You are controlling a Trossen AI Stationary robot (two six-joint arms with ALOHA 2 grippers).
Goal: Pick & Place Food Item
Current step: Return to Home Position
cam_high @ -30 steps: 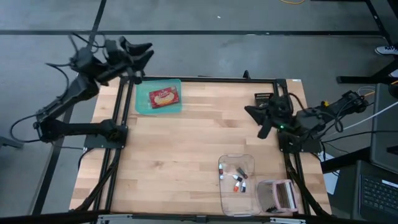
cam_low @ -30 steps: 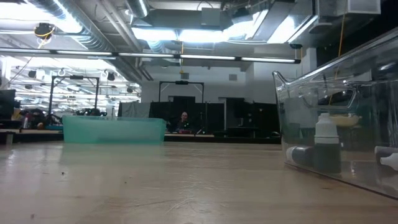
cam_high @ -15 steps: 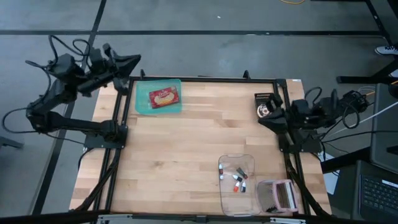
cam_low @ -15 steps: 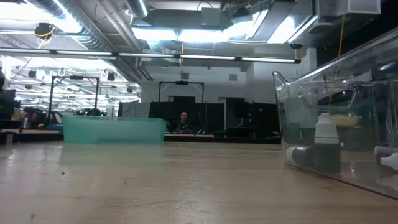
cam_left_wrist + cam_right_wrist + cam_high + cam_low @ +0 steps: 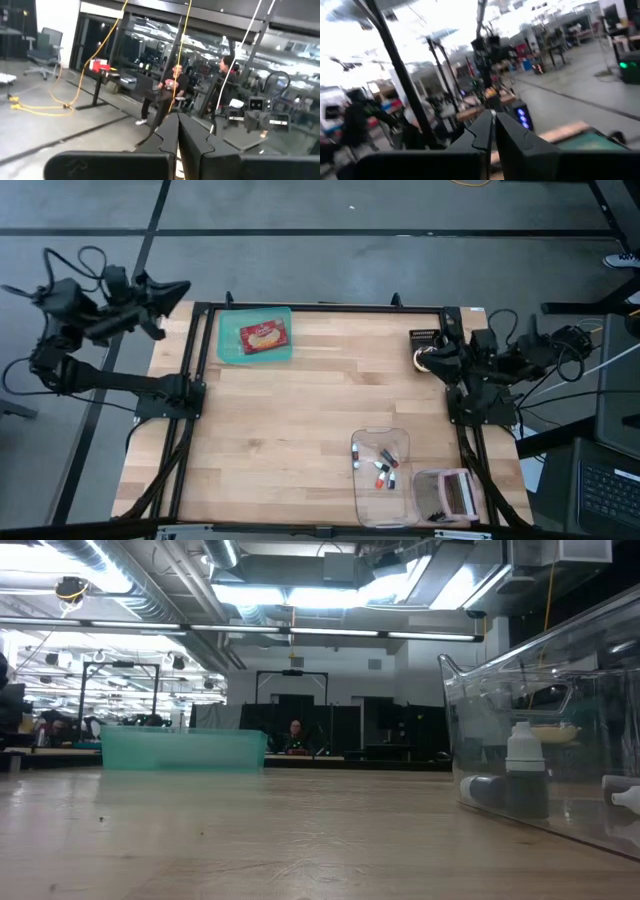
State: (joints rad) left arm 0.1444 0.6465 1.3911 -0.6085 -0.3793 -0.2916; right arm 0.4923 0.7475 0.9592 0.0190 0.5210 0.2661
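Status: both arms clear of the work area.

- Left pincer (image 5: 177, 120): fingers pressed together, nothing between them. In the high view it hangs out past the tabletop's (image 5: 300, 410) left edge, well apart from everything on it and aimed into the room.
- Right pincer (image 5: 492, 117): fingers likewise together, empty. The high view puts this arm folded at the tabletop's right edge, near a small black item (image 5: 422, 337).

Task items:
- Food coloring bottles (image 5: 384, 467): several lie inside the transparent bin (image 5: 385, 510) near the right-hand front of the tabletop. The low view shows one white-capped bottle (image 5: 525, 775) upright behind the bin wall and another lying beside it.
- No bottle is visible loose on the wood.

Other:
- A teal tray (image 5: 228, 348) at the opposite corner holds a red food packet (image 5: 264, 336).
- A small pinkish container (image 5: 450, 495) sits just beside the bin.

Judgement: the placing work looks finished, since every bottle visible is binned. What remains appears to be only parking the arms, and both look close to a rest pose. Whether the red packet belongs to this job cannot be told.
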